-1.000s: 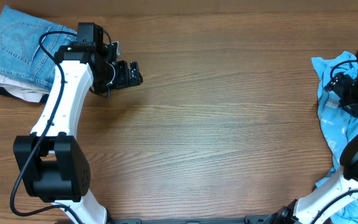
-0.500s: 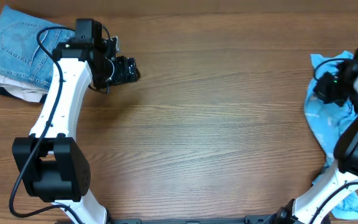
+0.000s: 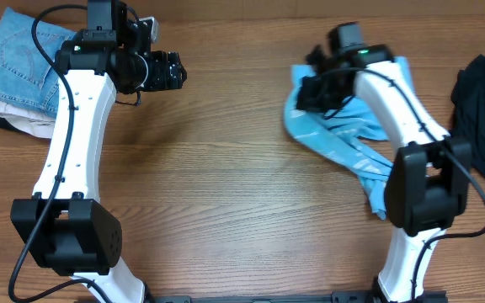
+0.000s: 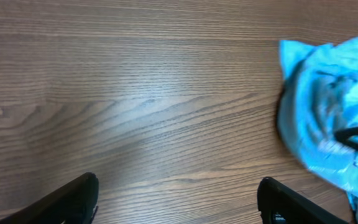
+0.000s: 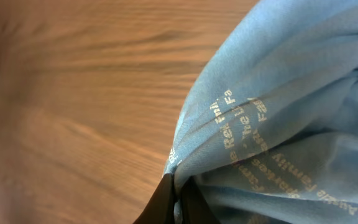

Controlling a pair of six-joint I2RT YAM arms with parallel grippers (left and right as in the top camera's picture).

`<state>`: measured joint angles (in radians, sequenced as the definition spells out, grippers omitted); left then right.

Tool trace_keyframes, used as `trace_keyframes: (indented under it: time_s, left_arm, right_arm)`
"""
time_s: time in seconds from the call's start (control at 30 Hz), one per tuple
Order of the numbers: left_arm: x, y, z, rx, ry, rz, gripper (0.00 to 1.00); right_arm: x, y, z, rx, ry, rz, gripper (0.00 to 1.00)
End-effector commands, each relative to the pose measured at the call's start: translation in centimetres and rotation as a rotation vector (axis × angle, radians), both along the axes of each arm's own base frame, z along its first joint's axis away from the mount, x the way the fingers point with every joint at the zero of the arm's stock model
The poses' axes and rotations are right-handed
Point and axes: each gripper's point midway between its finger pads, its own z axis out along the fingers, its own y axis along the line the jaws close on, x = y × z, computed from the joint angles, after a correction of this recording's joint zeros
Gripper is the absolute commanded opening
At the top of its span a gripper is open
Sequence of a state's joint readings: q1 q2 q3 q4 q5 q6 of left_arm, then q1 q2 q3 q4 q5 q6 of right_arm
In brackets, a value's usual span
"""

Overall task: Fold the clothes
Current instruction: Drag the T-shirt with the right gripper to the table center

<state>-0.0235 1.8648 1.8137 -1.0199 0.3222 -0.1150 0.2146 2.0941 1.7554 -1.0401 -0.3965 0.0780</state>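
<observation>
**Right hand [image 3: 312, 91] clamps a sky-blue cotton T-shirt [image 3: 343, 143] with white lettering at the brown wood-grain counter [image 3: 226, 194].**

From overhead we see the shirt bunched at about 2 o'clock. Its cloth trails toward 4 o'clock beneath the white right arm. In the wrist view the dark fingers [image 5: 166, 202] are closed tight on a fold of blue cloth just below the printed words. The left hand [image 3: 168, 70] hangs at 10 o'clock with its jaws spread wide. Its own camera looks across the wood to the shirt at its 3 o'clock. A folded pair of light blue denim jeans [image 3: 15, 55] lies on white cloth [image 3: 28, 124] in the far 10 o'clock corner. A crumpled black garment [image 3: 482, 109] sits at 3 o'clock, apart from the shirt.
</observation>
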Motion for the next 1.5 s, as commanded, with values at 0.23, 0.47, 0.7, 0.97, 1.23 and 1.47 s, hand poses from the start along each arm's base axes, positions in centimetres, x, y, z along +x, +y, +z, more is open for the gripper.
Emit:
trace_keyframes:
  time_s: [0.23,0.47,0.7,0.97,1.23,1.47]
  left_arm:
    - [0.8,0.7,2.4,0.034,-0.096,-0.014,0.86]
    - [0.8,0.8,2.5,0.034,-0.097,-0.014,0.88]
    - [0.8,1.0,2.4,0.035,-0.096,-0.008,0.88]
    - [-0.4,6.0,6.0,0.052,-0.144,0.090,0.85]
    - [-3.3,7.7,8.7,0.142,-0.166,0.150,0.84]
    - [-3.9,7.8,8.1,0.154,-0.136,0.143,0.86]
  right_arm:
    - [-3.1,7.2,9.6,0.021,-0.097,0.245,0.04]
    - [-5.9,8.3,10.0,-0.021,-0.057,0.337,0.04]
    - [-7.8,11.9,21.9,0.087,-0.336,0.457,0.04]
    - [-8.7,12.2,25.0,-0.009,-0.487,0.492,0.06]
    - [4.9,8.5,18.1,-0.094,-0.615,0.246,0.42]
    - [2.4,0.9,17.1,-0.036,-0.355,0.092,1.00]
